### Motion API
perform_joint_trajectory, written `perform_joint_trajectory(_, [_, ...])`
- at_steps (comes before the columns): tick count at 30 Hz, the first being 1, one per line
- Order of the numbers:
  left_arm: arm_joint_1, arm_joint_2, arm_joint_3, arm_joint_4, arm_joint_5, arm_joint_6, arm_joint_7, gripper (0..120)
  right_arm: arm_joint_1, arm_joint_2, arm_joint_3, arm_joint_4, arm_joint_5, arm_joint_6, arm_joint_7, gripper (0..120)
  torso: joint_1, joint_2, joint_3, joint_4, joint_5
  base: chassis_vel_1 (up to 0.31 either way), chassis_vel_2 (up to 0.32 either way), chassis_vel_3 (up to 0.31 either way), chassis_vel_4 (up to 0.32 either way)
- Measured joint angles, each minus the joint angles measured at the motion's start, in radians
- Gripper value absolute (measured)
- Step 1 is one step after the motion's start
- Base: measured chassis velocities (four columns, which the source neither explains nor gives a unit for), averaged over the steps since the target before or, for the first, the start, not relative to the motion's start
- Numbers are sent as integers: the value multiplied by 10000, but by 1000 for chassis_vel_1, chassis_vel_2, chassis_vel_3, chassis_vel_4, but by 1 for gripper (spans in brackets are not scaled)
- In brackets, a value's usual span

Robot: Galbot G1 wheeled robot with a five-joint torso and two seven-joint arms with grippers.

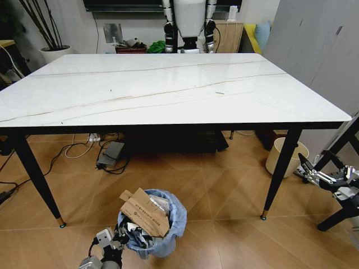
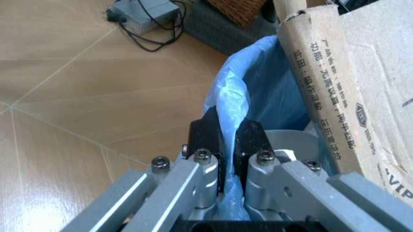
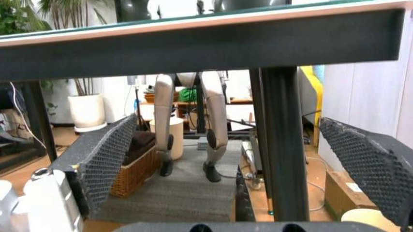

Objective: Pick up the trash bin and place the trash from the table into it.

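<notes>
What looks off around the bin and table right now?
The torn brown cardboard sticks up out of the trash bin at a tilt, well above its rim, not tucked in. The left gripper is pinched on the bin's blue bag at the rim. The right gripper hangs open beside the table.

The torn brown cardboard standing in the trash bin carries a printed line of Chinese characters and, at one edge, the letters "VIP".

Bright even light, soft glare on table — wrist edges perhaps blurred
</notes>
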Motion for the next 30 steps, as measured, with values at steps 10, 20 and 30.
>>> perform_joint_trajectory(10, [-9, -5, 2, 20, -4, 0, -4, 0, 0, 0, 0, 0, 0, 0, 0, 100, -159, -450, -290, 0, 0, 0, 0, 0, 0])
perform_joint_trajectory(20, [-40, -41, 12, 24, 112, -4, -2, 0, 0, 0, 0, 0, 0, 0, 0, 100, -262, -854, -591, 0, 0, 0, 0, 0, 0])
perform_joint_trajectory(30, [-30, -53, 18, 36, 123, -9, 0, 0, 0, 0, 0, 0, 0, 0, 0, 100, -354, -1169, -815, 0, 0, 0, 0, 0, 0])
